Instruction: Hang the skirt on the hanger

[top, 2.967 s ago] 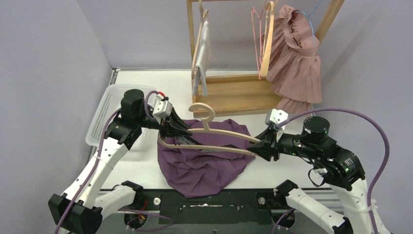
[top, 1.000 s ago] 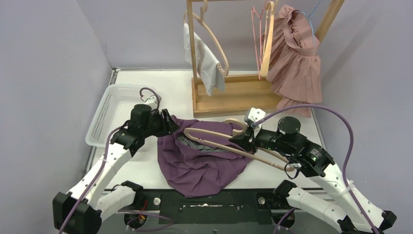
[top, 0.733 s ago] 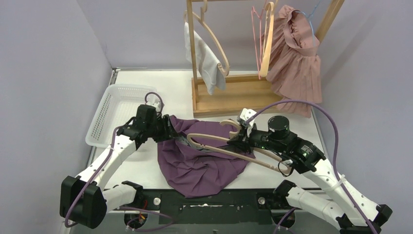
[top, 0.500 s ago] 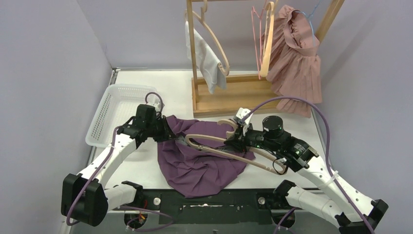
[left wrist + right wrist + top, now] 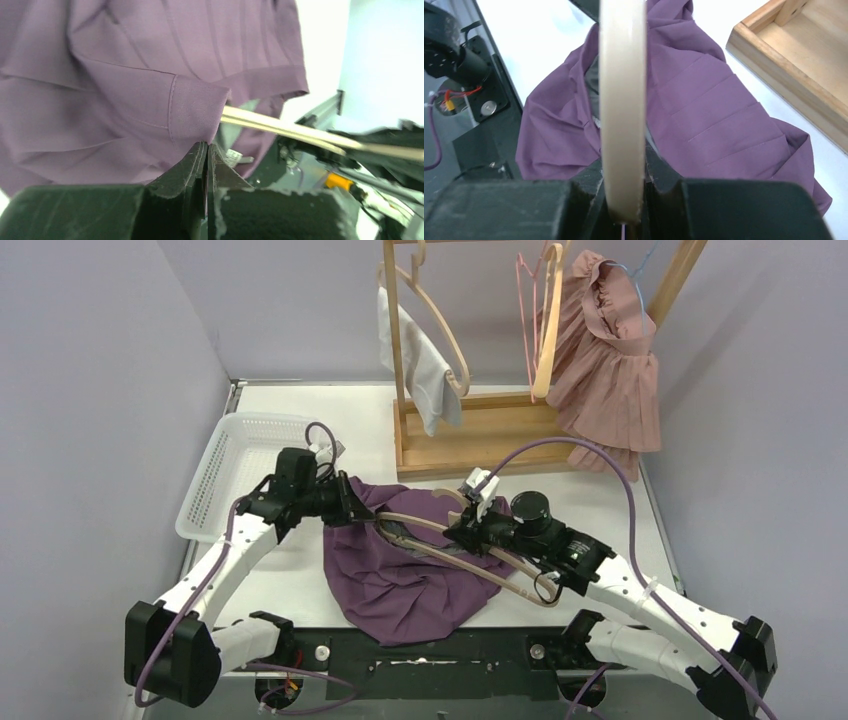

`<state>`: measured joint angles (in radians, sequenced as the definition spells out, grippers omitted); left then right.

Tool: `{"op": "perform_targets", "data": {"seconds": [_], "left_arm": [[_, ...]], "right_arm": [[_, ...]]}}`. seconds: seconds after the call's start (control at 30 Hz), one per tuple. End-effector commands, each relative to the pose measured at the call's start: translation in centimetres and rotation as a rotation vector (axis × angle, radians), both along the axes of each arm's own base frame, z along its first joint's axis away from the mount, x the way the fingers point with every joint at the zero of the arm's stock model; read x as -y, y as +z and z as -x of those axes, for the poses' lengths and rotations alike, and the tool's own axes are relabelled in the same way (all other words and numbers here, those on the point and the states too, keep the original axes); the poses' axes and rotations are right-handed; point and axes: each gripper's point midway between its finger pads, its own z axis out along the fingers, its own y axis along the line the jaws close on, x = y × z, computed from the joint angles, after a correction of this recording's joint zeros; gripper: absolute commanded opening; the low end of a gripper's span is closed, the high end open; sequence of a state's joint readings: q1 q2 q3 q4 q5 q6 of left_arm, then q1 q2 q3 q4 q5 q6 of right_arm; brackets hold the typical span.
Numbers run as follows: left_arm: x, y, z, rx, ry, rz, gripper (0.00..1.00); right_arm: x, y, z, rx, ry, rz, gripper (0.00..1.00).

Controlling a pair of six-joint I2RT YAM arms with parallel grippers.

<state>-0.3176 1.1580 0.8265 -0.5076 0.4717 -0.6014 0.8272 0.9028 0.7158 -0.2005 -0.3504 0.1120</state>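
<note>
Finds the purple pleated fabric skirt [image 5: 410,585] crumpled toward 6 o'clock on the white desk [image 5: 330,420], close to the arm bases. Pinches a folded edge of its waistband, at the skirt's 10 o'clock, in the left end effector [image 5: 206,150], closed right down on the cloth. Clamps the pale curved wooden hanger [image 5: 623,75] in the right end effector [image 5: 460,532], narrow around the wood near the hook, above the skirt's 1 o'clock corner.

Lays the hanger's long axis from 10 o'clock to 4 o'clock in the overhead view. Pokes the 10 o'clock shoulder tip into the grey-lined waist opening and leaves the other shoulder out past the cloth at 4 o'clock. Puts the pinched waistband at roughly 9 o'clock from the right end effector, just beside the leading tip.

Probably calls for drawing the waistband along that axis over the inserted shoulder while holding the hanger steady. Appears not yet to have any waistband over the 4 o'clock shoulder.
</note>
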Motion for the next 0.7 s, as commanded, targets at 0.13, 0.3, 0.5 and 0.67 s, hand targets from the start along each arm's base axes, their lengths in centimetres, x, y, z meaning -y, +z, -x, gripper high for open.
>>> {"op": "perform_targets", "data": {"seconds": [0.13, 0.3, 0.5, 0.67], "left_arm": [[6.4, 8.5, 2.9, 0.214, -0.294, 0.429, 0.0], [8.1, 8.2, 3.2, 0.243, -0.344, 0.467, 0.0], [8.3, 7.0, 3.1, 0.311, -0.401, 0.407, 0.2], [5.5, 7.3, -0.1, 0.451, -0.385, 0.192, 0.39]], "right_arm": [[-1.8, 2.7, -3.5, 0.193, -0.107, -0.219, 0.0], [-3.2, 1.7, -4.3, 0.238, -0.105, -0.287, 0.0], [-4.4, 0.8, -5.4, 0.312, -0.095, -0.296, 0.0], [-4.7, 0.9, -5.5, 0.37, -0.074, -0.308, 0.0]]}}
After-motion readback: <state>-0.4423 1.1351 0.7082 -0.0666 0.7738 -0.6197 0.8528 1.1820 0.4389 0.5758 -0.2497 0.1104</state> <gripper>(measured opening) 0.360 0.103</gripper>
